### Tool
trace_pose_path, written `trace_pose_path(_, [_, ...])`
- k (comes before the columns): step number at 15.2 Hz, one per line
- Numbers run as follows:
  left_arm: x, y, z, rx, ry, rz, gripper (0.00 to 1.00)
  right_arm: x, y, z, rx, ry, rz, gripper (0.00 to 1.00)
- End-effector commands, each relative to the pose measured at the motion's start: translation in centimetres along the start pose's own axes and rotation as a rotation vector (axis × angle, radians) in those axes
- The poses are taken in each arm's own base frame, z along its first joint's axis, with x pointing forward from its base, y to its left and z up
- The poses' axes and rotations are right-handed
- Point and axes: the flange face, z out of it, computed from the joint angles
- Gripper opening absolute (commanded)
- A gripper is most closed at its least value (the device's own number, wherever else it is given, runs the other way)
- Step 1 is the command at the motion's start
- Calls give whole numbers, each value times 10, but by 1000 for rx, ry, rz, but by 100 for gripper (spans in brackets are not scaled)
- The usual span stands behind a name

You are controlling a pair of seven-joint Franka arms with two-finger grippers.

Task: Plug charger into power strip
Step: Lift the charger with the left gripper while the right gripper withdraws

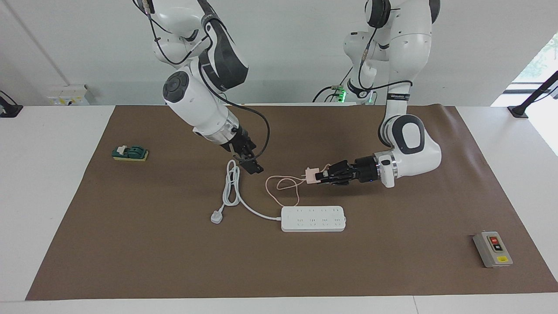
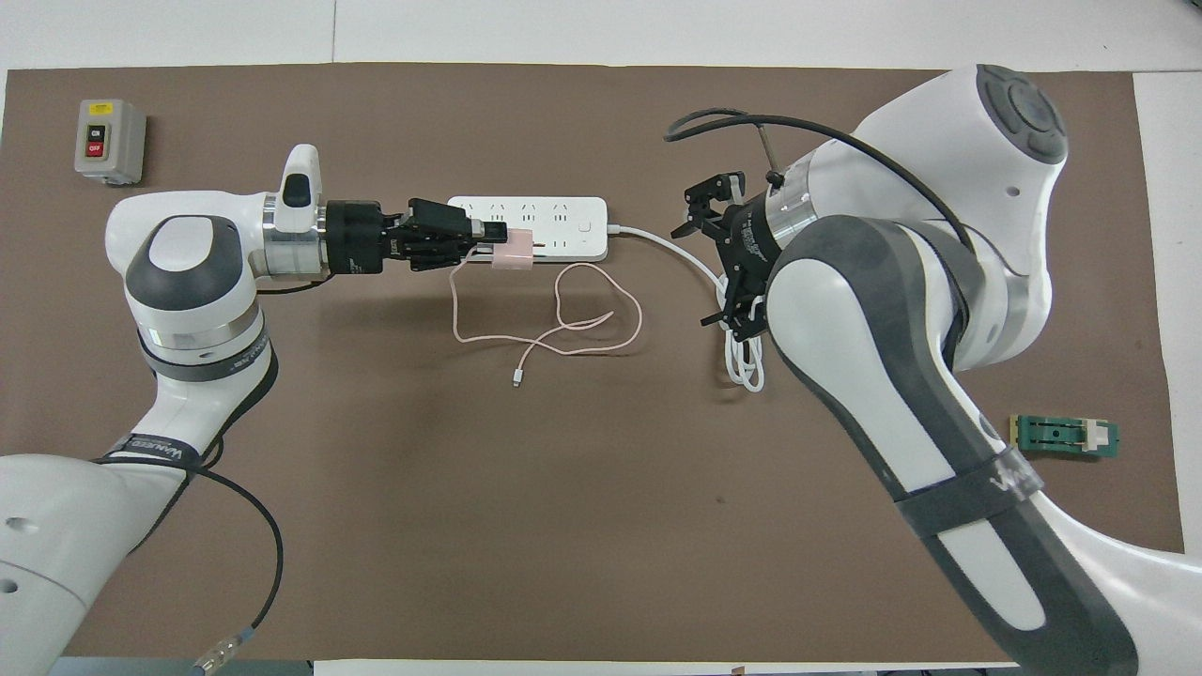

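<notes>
Closest to the robots is the little green block on a yellow base (image 1: 130, 153), off at the right arm's end of the brown mat (image 1: 436, 174), nothing near it.

Next out, the right gripper (image 1: 251, 166) is up in the air over the looped part of the strip's thick cord (image 1: 231, 187). It's let go, fingers spread apart, nothing between them.

About level with that, the left gripper (image 1: 319, 176) has the charger (image 1: 311, 175) pinched tight, held off the mat over the bare patch just on the robots' side of the power strip (image 1: 313, 218). The arm lies pretty much horizontal, running along the table's length, and the pink cube sticks out of the fingertips toward the right arm's end. I think the prongs point that way too, sideways and not down at the sockets. Its thin pink cable (image 1: 283, 187) droops to the mat and curls in loose loops there, with the free connector end (image 2: 516, 379) lying nearer the robots than the loops.

Then the power strip itself: flat on the mat, long axis along the table, sockets facing up, none filled. Its cord leaves from the end toward the right arm and finishes in the three-pin plug (image 1: 216, 216).

Farthest out, the grey box with red and black buttons (image 1: 492, 248) is at the left arm's corner.
</notes>
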Motion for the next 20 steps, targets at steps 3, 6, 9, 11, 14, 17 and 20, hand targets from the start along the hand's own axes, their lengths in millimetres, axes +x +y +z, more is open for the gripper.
trace_pose_path(3, [-14, 73, -67, 347, 55, -69, 0, 67, 36, -49, -158, 146, -366, 100])
trace_pose_path(6, [-20, 106, -83, 603, 68, -112, 0, 94, 60, -83, -240, 177, -593, 100])
trace_pose_path(9, [-20, 104, -91, 862, 88, -128, 0, 112, 83, -121, -253, 177, -692, 100])
trace_pose_path(11, [-20, 103, -90, 883, 84, -120, 0, 107, 92, -140, -269, 209, -774, 100])
trace_pose_path(14, [-19, 106, -98, 896, 138, -169, 0, 104, 100, -158, -277, 232, -898, 100])
trace_pose_path(17, [-17, 113, -98, 909, 206, -209, 0, 99, 108, -162, -296, 212, -906, 100])
trace_pose_path(20, [-21, 124, -82, 924, 278, -341, 0, 109, 117, -168, -308, 193, -879, 100])
